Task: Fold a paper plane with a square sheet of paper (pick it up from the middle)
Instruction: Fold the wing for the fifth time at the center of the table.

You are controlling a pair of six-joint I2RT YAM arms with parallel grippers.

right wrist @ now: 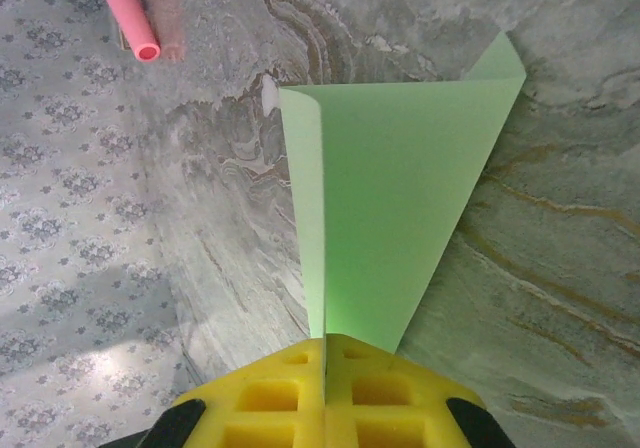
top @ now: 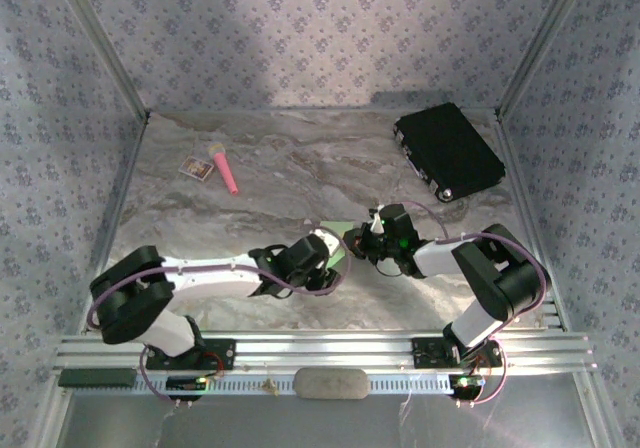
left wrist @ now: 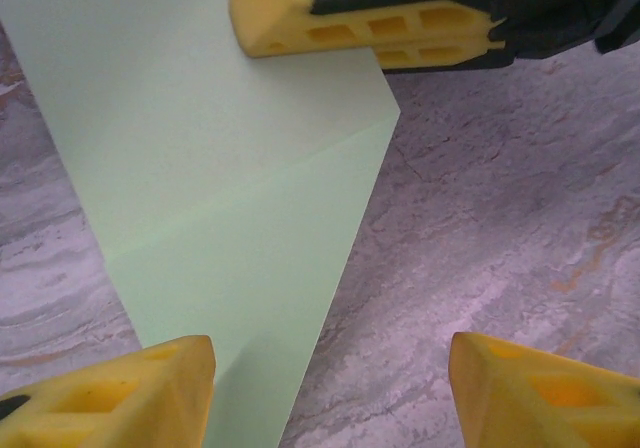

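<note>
The square sheet of paper (right wrist: pixel 400 188) is lime green and folded, with a crease running across it (left wrist: pixel 230 198). My right gripper (right wrist: pixel 325 343) is shut on one edge of it and holds the fold on edge above the marble table. In the left wrist view the right gripper's yellow fingers (left wrist: pixel 370 28) pinch the paper's far edge. My left gripper (left wrist: pixel 330 398) is open. Its left finger (left wrist: pixel 130 388) is over the paper's near end and its right finger (left wrist: pixel 540 388) is over bare table. In the top view both grippers meet at mid-table, left (top: pixel 325 250) and right (top: pixel 362 240), with a sliver of paper (top: pixel 338 256) between them.
A pink stick with a yellow tip (top: pixel 224 168) and a small white card (top: pixel 196 167) lie at the back left. At the back right there is a black case (top: pixel 447 151). Patterned cloth walls close in three sides, and a metal rail (top: pixel 320 348) runs along the near edge.
</note>
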